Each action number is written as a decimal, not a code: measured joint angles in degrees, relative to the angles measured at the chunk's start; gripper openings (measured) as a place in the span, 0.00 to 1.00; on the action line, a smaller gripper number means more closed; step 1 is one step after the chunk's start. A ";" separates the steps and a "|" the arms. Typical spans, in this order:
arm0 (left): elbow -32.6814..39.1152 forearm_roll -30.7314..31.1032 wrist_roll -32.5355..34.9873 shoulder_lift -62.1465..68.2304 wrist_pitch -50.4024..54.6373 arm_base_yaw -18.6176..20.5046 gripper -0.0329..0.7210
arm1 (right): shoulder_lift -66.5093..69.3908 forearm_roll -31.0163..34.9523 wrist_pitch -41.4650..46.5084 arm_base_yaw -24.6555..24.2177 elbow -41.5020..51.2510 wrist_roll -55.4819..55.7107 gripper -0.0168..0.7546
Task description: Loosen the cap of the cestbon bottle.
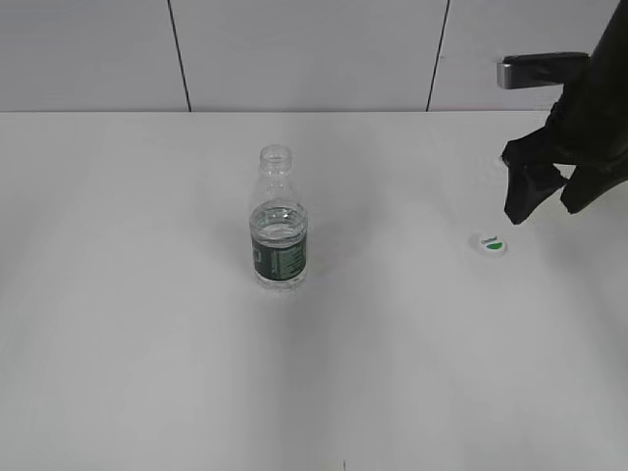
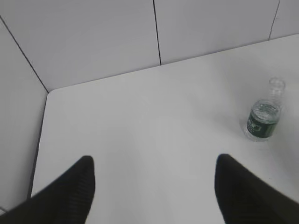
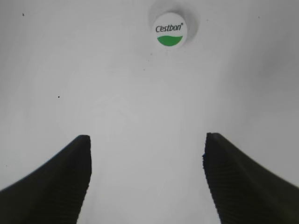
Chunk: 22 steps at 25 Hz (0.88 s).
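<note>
Cap (image 1: 488, 242) seen off the upright cestbon bottle (image 1: 279, 221), lying flat on the table (image 1: 147, 343).
Right gripper (image 1: 543, 199), fingers spread wide and empty, is held above the table, a little in front and to the right of the cap, apparently clear of it; left gripper (image 2: 154, 182), likewise wide, is far from both.

The cap (image 3: 170, 29), at twelve o'clock in the right wrist view, reads "Cestbon" above a green patch. White print on the cestbon bottle (image 1: 280, 229) label is perhaps lettering, too small to read.

Uncapped cestbon bottle (image 1: 280, 232) stands upright; cap (image 1: 488, 242) lies well apart.
</note>
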 joint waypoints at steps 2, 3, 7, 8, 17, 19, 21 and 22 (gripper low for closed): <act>0.74 0.00 0.00 -3.88 1.45 0.00 0.69 | -1.42 0.00 -0.20 0.00 0.00 -0.07 0.76; 1.61 0.00 0.00 -5.58 1.75 0.00 0.69 | -2.22 0.00 -0.20 0.00 0.00 -0.07 0.76; 7.13 -0.18 -0.19 -13.33 2.24 0.00 0.69 | -4.18 0.00 -0.38 0.00 0.00 -0.19 0.76; 8.56 -0.22 -0.62 -15.26 2.24 0.00 0.69 | -4.54 0.00 -0.38 0.00 0.00 -0.19 0.76; 23.33 -1.37 -3.05 -24.98 -2.93 0.00 0.69 | -5.61 0.06 -0.48 0.00 0.00 -0.19 0.76; 25.89 -1.55 -3.11 -24.98 -5.36 0.00 0.69 | -5.61 0.01 -0.48 0.00 0.00 -0.19 0.76; 28.08 -1.78 -3.11 -24.98 -7.81 0.00 0.69 | -5.61 0.01 -0.48 0.00 0.00 -0.19 0.76; 28.97 -2.15 -3.11 -24.98 -8.97 0.00 0.69 | -5.67 0.01 -0.48 0.00 0.00 -0.19 0.76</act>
